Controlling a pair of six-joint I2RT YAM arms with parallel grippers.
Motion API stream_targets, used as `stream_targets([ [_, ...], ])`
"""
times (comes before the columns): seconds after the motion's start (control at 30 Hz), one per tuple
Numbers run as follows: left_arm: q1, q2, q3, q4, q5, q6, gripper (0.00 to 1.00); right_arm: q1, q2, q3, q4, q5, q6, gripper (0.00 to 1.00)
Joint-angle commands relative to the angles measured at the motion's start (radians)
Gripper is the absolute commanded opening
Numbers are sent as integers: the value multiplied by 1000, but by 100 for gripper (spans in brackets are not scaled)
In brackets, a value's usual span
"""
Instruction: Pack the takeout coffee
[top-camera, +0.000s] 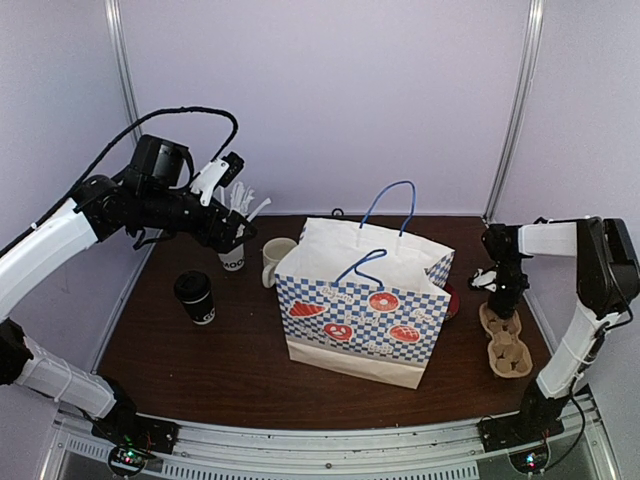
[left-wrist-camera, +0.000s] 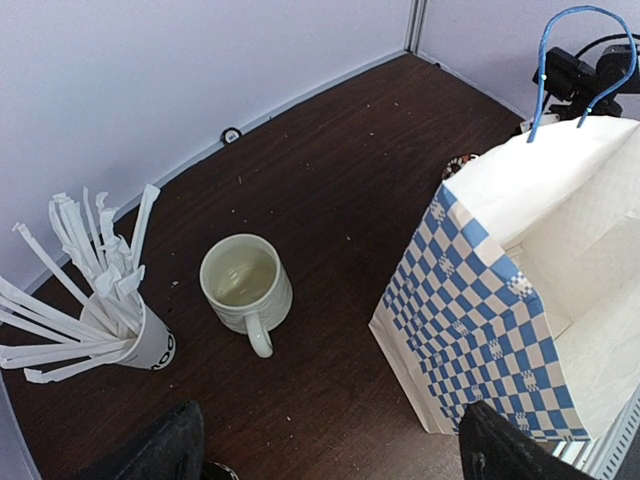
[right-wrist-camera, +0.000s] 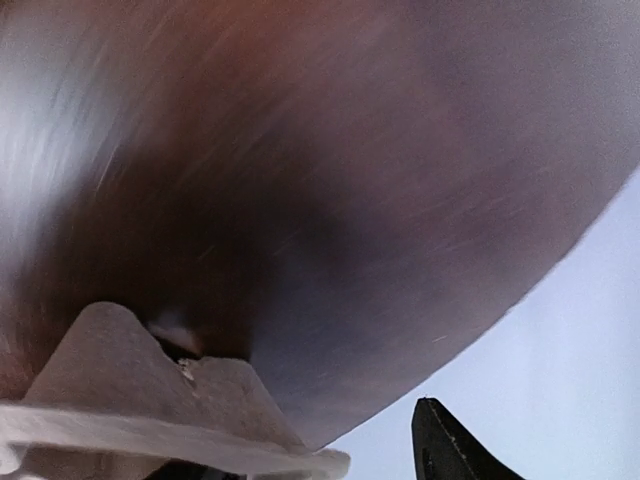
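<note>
Coffee cup (top-camera: 196, 297) is seen upright on the bench (top-camera: 200, 385), left of the bag (top-camera: 360, 315); left hand (left-wrist-camera: 330, 458) is held wide apart, empty; right hand (top-camera: 497, 283) cannot be judged.

Straw cup (left-wrist-camera: 150, 345): poss. "OO"; takeout coffee (top-camera: 196, 297) txt illegible.

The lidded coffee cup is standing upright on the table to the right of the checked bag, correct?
Not quite. The lidded coffee cup is standing upright on the table, but to the left of the checked bag, not the right. The top view shows it.
</note>
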Motion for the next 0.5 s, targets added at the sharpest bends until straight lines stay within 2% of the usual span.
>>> stream_targets([
  [0.0, -6, 3, -11, 27, -3, 4, 92, -4, 70, 156, 41, -53, 114, 58],
  [0.2, -6, 0, 4, 1, -2, -2, 92, 1, 149, 256, -6, -135, 164, 59],
  [0.47, -6, -25, 13, -22, -10, -10, 93, -5, -46, 229, -128, -165, 180, 59],
])
